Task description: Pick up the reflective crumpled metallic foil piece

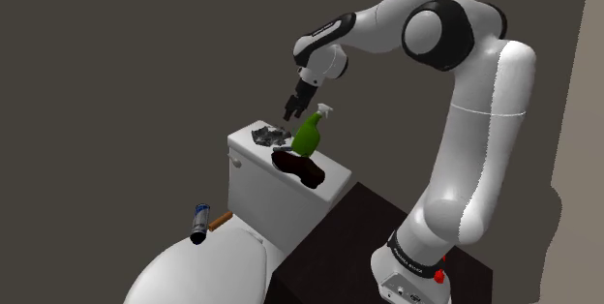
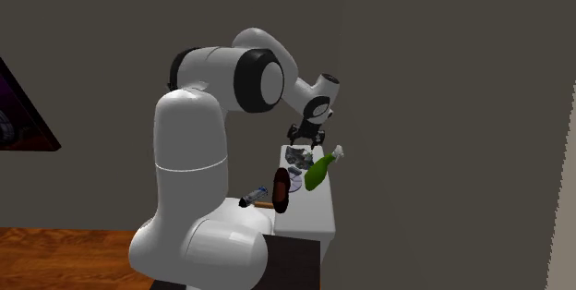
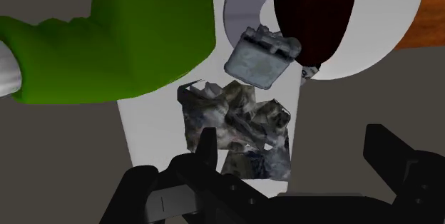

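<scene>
The crumpled foil piece (image 1: 268, 136) lies on the white toilet tank lid (image 1: 334, 175), toward the shoulder view's left end; it is grey and shiny (image 3: 235, 126) and also shows as a small grey lump (image 2: 297, 157). My black gripper (image 1: 291, 110) hangs above the lid, on the foil's side away from the green spray bottle (image 1: 308, 135), not touching either. In the wrist view the gripper (image 3: 296, 155) is open, its two fingers apart, and the foil sits just beyond and between them with the left finger overlapping it and a gap only on the right.
A green spray bottle (image 3: 107, 41) stands right beside the foil. A dark brown object (image 1: 298, 166) lies on the lid past the bottle. A small blue-grey can (image 1: 200, 222) and a brown-handled item (image 1: 221, 220) rest on the toilet seat (image 1: 184, 273) below.
</scene>
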{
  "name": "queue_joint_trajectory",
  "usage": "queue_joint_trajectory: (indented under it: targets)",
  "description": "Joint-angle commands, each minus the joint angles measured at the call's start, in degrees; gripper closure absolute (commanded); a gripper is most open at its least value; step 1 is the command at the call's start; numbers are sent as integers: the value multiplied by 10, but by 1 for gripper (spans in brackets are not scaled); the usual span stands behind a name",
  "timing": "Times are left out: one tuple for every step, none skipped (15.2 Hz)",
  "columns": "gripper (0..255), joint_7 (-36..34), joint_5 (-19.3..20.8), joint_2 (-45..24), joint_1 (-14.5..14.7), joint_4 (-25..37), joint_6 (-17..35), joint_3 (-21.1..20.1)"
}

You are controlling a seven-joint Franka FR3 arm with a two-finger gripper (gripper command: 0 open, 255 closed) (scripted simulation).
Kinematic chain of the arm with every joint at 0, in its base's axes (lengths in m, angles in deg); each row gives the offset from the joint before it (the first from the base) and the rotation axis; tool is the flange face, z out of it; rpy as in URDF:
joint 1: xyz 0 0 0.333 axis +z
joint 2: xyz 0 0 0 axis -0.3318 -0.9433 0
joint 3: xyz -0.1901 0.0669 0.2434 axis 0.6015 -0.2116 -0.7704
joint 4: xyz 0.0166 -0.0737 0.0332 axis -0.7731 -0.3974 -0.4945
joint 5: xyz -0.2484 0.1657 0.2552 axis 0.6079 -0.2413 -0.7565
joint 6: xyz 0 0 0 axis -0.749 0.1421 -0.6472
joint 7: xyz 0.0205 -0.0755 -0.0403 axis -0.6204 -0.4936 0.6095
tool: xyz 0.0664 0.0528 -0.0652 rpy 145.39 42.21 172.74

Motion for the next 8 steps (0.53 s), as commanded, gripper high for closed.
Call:
queue_joint_trajectory:
  targets:
    - [0,26,-23,-54,-15,40,-10,-8]
    - [0,35,-31,-78,-22,60,-12,-13]
    - [0,44,-38,-102,-29,81,-14,-18]
    - [0,51,-45,-126,-36,103,-17,-23]
    - [0,57,-50,-150,-43,125,-20,-28]
    - [0,62,-55,-171,-49,146,-23,-32]
    - [0,65,-57,-176,-50,146,-19,-34]
    - [0,68,-60,-181,-51,147,-14,-36]
